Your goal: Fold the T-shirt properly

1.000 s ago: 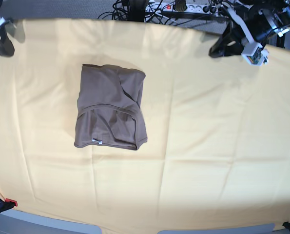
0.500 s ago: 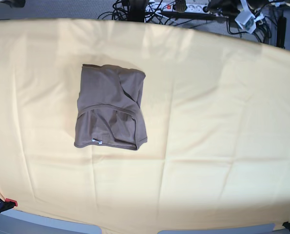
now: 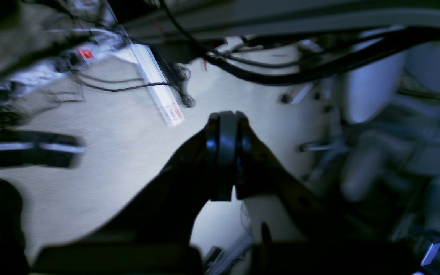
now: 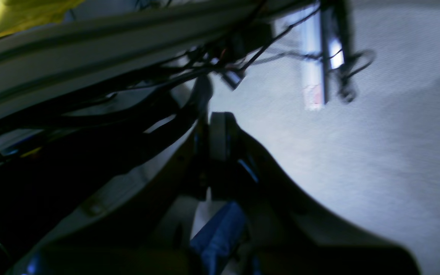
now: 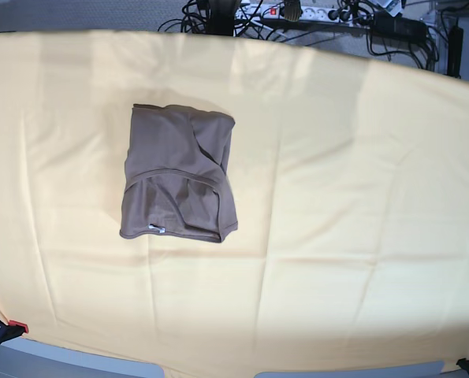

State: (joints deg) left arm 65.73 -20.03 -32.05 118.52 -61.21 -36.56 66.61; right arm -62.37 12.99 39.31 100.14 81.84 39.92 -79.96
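Note:
The taupe T-shirt point(image 5: 179, 175) lies folded into a compact rectangle on the yellow cloth point(image 5: 336, 205), left of centre in the base view, with a small white label at its lower edge. Neither arm shows in the base view. In the left wrist view my left gripper point(image 3: 225, 126) is shut with nothing between its fingers, above grey floor behind the table. The right wrist view shows my right gripper point(image 4: 214, 126) shut and empty too, beside the table's frame and cables.
Cables and a power strip point(image 5: 297, 12) lie on the floor beyond the table's far edge. A white power strip point(image 3: 159, 91) and black cables point(image 3: 300, 72) show in the left wrist view. Clamps hold the cloth at the near corners point(image 5: 1, 329).
Both arms have drawn back from the far corners of the table and left the base view. The folded T-shirt has not moved.

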